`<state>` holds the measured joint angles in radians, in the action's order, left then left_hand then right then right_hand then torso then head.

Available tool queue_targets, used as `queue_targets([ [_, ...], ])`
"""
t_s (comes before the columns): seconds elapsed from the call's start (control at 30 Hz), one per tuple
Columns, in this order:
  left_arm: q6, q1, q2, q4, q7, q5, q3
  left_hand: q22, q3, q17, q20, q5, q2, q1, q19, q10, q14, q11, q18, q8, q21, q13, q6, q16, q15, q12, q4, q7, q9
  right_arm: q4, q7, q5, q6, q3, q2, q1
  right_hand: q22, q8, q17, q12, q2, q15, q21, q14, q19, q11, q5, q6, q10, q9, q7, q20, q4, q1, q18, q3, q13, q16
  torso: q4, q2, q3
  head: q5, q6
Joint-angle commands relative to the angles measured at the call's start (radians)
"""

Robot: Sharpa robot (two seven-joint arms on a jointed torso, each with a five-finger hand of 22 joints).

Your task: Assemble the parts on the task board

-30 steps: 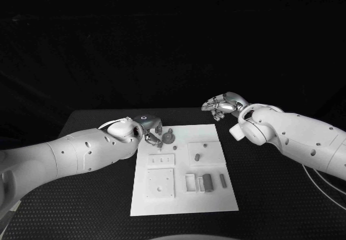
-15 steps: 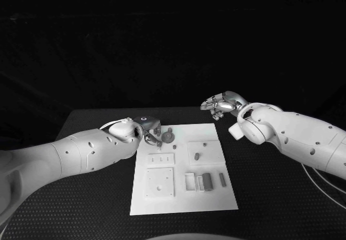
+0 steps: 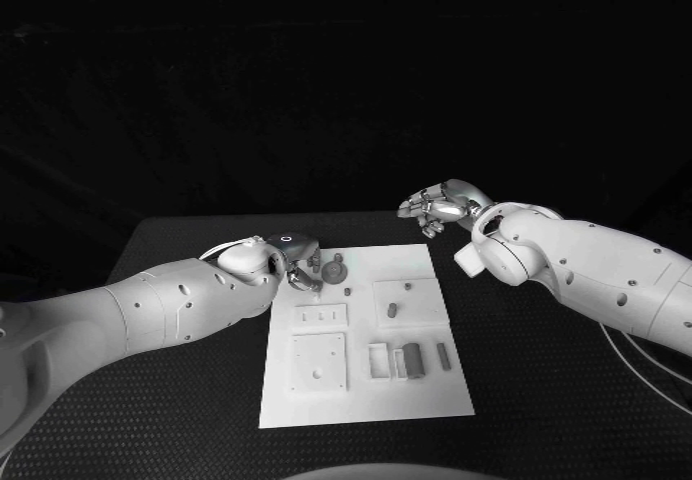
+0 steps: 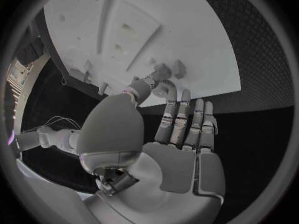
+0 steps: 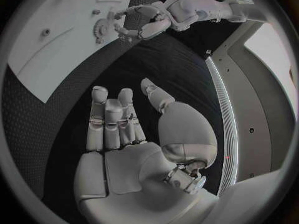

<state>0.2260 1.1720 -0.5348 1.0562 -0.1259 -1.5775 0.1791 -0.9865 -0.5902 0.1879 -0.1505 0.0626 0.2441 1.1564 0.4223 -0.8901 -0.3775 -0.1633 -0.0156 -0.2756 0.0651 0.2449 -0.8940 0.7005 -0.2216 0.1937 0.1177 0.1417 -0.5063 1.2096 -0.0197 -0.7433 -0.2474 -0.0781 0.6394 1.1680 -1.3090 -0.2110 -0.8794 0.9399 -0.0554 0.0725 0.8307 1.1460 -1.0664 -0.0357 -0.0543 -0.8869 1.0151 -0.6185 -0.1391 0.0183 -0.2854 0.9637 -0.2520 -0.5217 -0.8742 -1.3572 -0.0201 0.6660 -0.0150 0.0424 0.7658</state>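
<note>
The task board (image 3: pixel 368 340) lies in the middle of the black table (image 3: pixel 173 400), with small grey parts on it — a round gear-like part (image 3: pixel 336 271) near its far left corner and several bars (image 3: pixel 411 360) lower down. The left hand (image 3: pixel 299 265) sits at that far left corner, fingers reaching to the gear-like part; whether it grips the piece I cannot tell. The right hand (image 3: pixel 440 207) hovers beyond the board's far right corner — fingers loosely extended, holding nothing.
</note>
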Motion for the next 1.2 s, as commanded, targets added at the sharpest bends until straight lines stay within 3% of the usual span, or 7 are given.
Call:
queue_targets([
  [0.03,-0.033,-0.003,0.005,-0.001,0.018,0.005,0.0,0.0,0.002,-0.004,-0.006,-0.003,0.017,-0.001,-0.03,0.017,0.019,0.0,0.016,0.003,-0.001,-0.011,0.011,-0.01,0.002,-0.008,-0.011,-0.003,0.002,0.003,0.006,-0.004,0.013,-0.001,0.0,0.0,-0.011,0.004,0.001,0.006,-0.002,0.004,-0.007,-0.002,-0.003,0.003,0.004,0.002,0.003,0.001,-0.006,-0.001,-0.001,-0.002,-0.01,0.002,0.001,0.0,-0.0006,0.0,-0.0007,-0.001,0.003],
  [0.23,-0.029,-0.007,0.009,-0.009,0.018,0.005,0.001,-0.007,0.014,-0.006,-0.011,-0.002,0.025,0.0,-0.053,0.032,0.043,0.0,0.016,0.003,0.001,-0.023,0.018,-0.018,0.003,-0.014,-0.019,-0.005,0.002,0.005,0.006,-0.004,0.014,-0.001,0.001,0.0,-0.011,0.004,0.001,0.006,-0.002,0.004,-0.007,-0.002,-0.003,0.003,0.004,0.002,0.003,0.001,-0.006,-0.001,-0.001,-0.002,-0.01,0.002,0.001,-0.001,0.0008,0.0,-0.0008,-0.002,0.006],
  [1.2,-0.03,-0.024,0.038,-0.051,0.021,-0.003,0.008,-0.021,0.018,0.001,-0.008,0.0,0.013,0.028,-0.047,0.025,0.028,-0.003,0.016,-0.003,0.005,-0.035,0.02,-0.005,-0.004,-0.003,-0.003,0.004,0.001,0.008,0.005,-0.004,0.016,-0.001,0.001,0.0,-0.011,0.004,0.002,0.008,-0.001,0.004,-0.007,-0.002,-0.003,0.003,0.004,0.002,0.002,0.001,-0.006,-0.001,-0.001,-0.004,-0.01,0.002,0.003,-0.001,0.0,-0.001,-0.0005,-0.006,0.012],
])
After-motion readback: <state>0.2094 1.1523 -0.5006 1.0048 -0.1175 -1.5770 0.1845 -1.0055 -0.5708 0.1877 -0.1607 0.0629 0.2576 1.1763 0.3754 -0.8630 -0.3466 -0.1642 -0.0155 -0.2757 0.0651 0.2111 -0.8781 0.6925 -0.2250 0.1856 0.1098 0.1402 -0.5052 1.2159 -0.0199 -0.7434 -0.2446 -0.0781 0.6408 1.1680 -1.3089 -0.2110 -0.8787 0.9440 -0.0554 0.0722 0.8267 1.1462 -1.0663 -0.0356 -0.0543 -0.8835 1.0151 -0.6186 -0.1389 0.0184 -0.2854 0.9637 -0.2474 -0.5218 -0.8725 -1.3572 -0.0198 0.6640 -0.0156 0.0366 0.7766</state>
